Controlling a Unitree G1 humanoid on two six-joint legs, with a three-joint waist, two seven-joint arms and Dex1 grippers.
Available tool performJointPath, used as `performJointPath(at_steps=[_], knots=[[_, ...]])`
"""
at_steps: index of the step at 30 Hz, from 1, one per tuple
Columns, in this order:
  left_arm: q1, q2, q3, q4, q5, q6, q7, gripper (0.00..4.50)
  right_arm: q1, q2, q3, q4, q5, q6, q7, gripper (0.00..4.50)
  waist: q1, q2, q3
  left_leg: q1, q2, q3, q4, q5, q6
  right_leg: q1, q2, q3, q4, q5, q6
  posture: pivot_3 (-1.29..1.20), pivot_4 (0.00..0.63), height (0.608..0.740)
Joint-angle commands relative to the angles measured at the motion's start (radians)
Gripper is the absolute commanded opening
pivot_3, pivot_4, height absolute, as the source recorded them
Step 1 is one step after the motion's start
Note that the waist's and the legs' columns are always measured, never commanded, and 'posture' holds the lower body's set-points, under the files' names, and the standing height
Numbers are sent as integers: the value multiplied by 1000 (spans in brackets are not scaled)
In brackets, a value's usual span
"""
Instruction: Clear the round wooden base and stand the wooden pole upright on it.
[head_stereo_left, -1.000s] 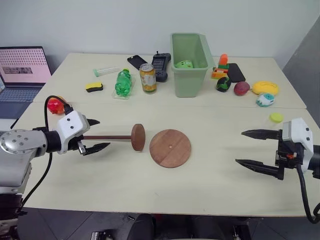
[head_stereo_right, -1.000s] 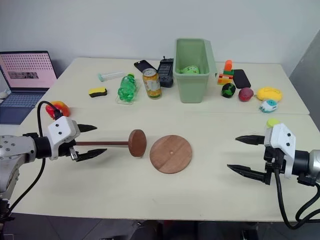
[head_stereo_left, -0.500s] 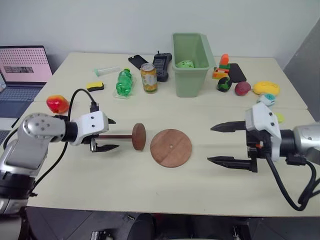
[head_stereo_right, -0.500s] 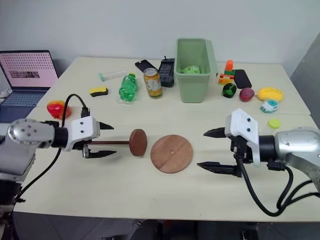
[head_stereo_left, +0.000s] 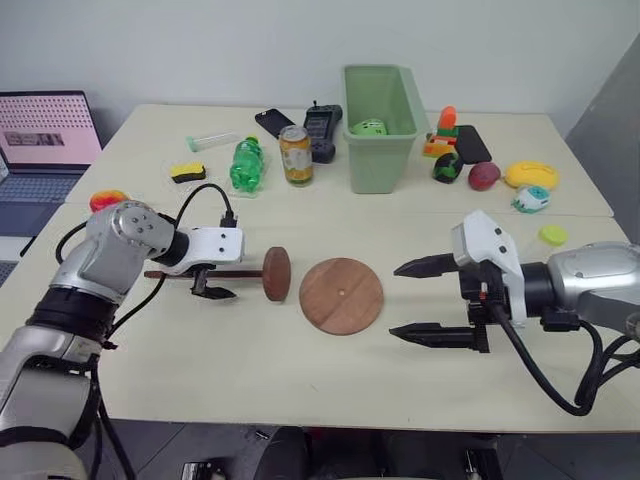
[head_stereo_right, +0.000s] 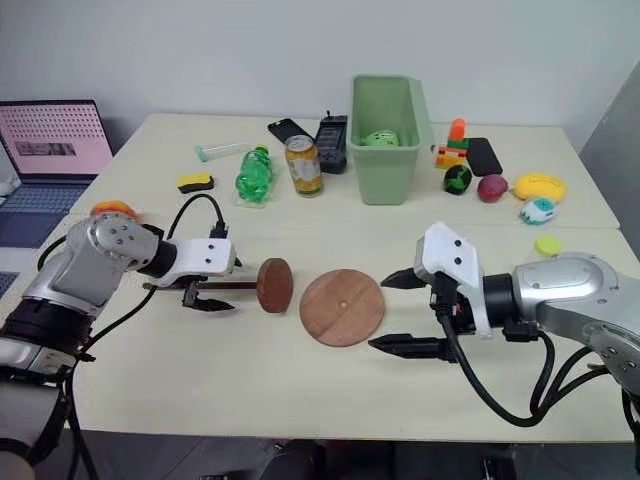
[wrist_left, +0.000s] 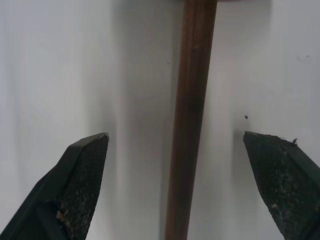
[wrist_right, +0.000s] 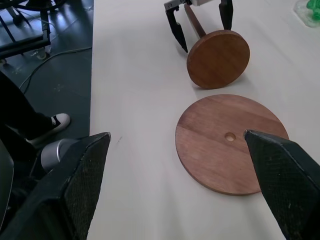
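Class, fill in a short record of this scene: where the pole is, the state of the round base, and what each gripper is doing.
wooden pole: lying flat on the table, its disc end towards the base
round wooden base: flat on the table, nothing on it, centre hole showing
left gripper: open, fingers either side of the pole's rod, not closed on it
right gripper: open, beside the base, holding nothing
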Motion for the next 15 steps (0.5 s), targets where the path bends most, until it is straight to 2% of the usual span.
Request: performJointPath(at_steps=[1,3,6,9,15], knots=[[-53,-24,-13,40,33,-31,-7,4482,2,2,-18,-37,22,3,-26,4481,0,0,0,0,0,0,0,0,0,0,0,0,0,0,0,0,150,740],[-67,-44,-18,60,46,-37,-3,4482,7,4,-20,-42,26,3,-38,4481,1,0,0,0,0,0,0,0,0,0,0,0,0,0,0,0,150,740],[-80,-53,-27,87,68,-63,-1,4037,10,7,-22,-47,37,5,-51,4500,0,0,0,-1,0,0,0,0,0,0,0,0,0,0,0,0,150,740],[-91,-72,-31,105,81,-63,-4,3330,12,7,-26,-50,50,8,-61,4500,0,0,0,-1,0,-1,1,0,0,0,0,-1,0,0,0,0,150,740],[-108,-89,-37,151,109,-90,1,2216,18,2,-27,-53,72,11,-78,4500,0,0,0,-1,0,-1,1,0,0,0,0,-1,0,0,0,0,150,740]])
